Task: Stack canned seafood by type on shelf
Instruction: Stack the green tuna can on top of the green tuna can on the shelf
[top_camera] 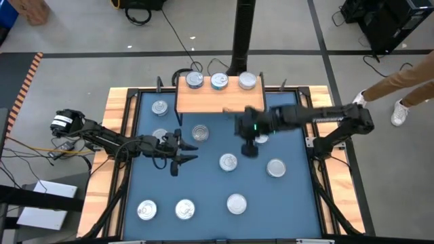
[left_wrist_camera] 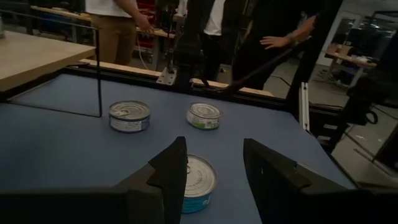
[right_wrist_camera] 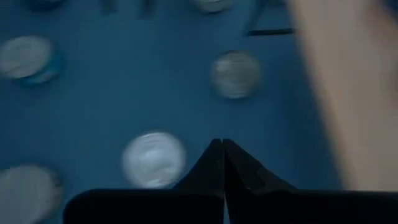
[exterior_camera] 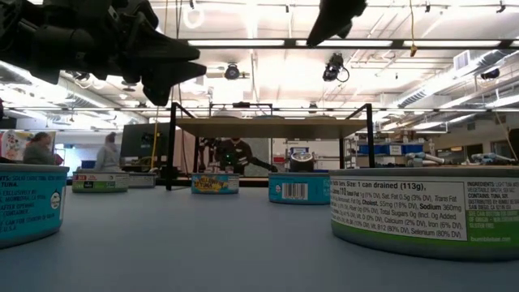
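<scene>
Left gripper [top_camera: 186, 150] fingers apart, empty, hovering over blue mat [top_camera: 203, 186] left of centre; tuna tin [left_wrist_camera: 198, 176] just ahead on mat. Right gripper [top_camera: 249, 149] fingers pressed together, empty, above mat near centre, just off shelf [top_camera: 210, 100] front edge. Three tins [top_camera: 219, 81] line shelf's far edge. Other tins [top_camera: 236, 202] scattered across mat.

Two dark arms [top_camera: 108, 139], green light [top_camera: 255, 127], white label [top_camera: 61, 123]
</scene>
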Controlling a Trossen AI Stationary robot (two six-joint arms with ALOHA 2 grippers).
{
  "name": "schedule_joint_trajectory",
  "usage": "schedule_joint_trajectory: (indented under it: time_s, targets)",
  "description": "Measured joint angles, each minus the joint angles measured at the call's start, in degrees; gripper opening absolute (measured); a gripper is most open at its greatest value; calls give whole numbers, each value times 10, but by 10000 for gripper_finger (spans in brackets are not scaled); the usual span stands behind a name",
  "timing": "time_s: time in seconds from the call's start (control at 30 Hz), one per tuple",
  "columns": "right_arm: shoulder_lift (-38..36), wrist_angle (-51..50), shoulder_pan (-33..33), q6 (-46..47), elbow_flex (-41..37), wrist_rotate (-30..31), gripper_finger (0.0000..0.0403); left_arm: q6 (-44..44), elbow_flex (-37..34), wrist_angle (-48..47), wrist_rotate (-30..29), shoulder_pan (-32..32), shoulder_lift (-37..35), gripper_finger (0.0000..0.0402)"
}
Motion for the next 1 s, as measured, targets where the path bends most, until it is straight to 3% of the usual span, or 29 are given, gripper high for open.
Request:
schedule_joint_trajectory:
  time_s: [0.4,0.77,1.0]
  targets:
    - [0,232,207,183,-185,9,1,13,0,0,9,0,0,161]
    - [0,433,264,251,-338,25,1,34,0,-3,42,-9,0,161]
    - [39,501,267,248,-350,6,1,84,10,-30,44,-52,0,145]
